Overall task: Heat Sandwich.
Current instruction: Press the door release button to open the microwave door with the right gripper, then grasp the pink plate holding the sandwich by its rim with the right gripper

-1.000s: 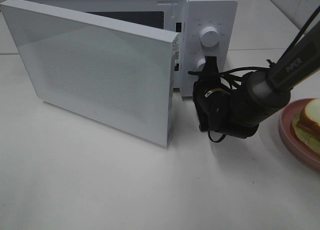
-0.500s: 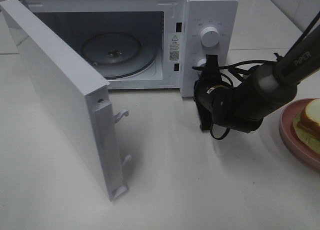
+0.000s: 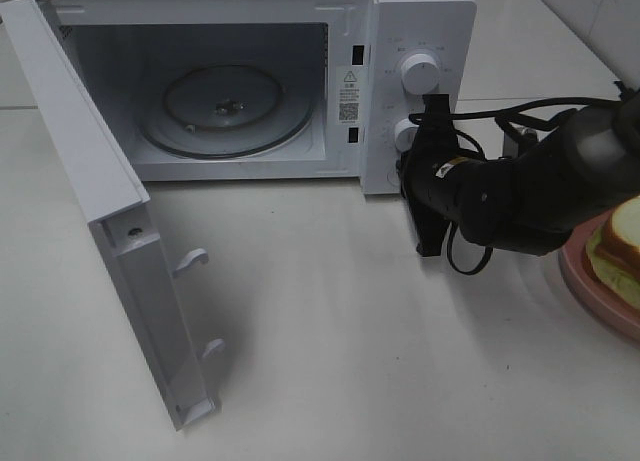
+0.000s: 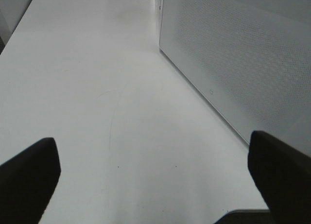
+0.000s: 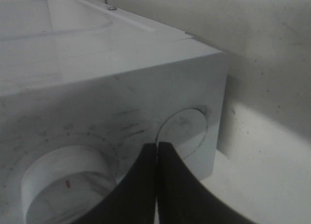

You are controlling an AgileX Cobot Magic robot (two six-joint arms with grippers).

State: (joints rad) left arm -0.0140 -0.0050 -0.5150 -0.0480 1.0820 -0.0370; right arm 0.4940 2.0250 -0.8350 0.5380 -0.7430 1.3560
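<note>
Two right fingers (image 5: pixel 138 185) press shut beside the knob (image 3: pixel 405 134), sandwich (image 3: pixel 620 246) well apart; left fingers (image 4: pixel 29 180) spread empty.

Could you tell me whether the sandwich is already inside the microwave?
No, the sandwich lies on the pink plate outside, and the glass turntable is bare.
</note>
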